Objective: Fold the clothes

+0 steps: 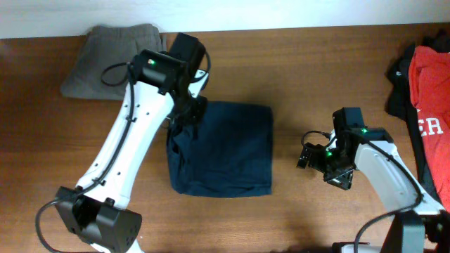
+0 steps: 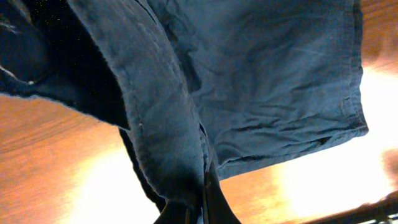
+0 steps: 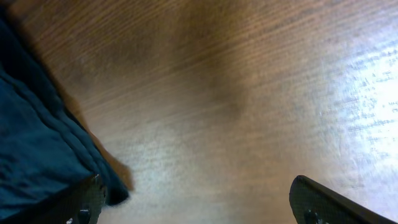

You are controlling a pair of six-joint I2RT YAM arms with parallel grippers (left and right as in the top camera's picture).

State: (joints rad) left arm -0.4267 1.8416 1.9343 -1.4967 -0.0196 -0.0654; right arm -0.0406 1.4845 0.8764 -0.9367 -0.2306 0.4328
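Navy-blue shorts (image 2: 267,93) lie mid-tabletop (image 1: 316,84), seemingly half folded, with one far-left edge pinched in the left end effector (image 2: 198,206). Right end effector (image 3: 199,208) hovers spread and empty. Grey shorts (image 1: 112,53) at far left look folded; red and black clothes (image 1: 429,91) at right await folding.

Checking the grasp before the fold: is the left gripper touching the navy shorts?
Touching. The left wrist view shows a raised fold of the navy shorts pinched in the left gripper, with cloth running straight down into its closed tips.

Overhead looks straight down at the table (image 1: 295,91); both close wrist views share the navy shorts (image 1: 232,147)
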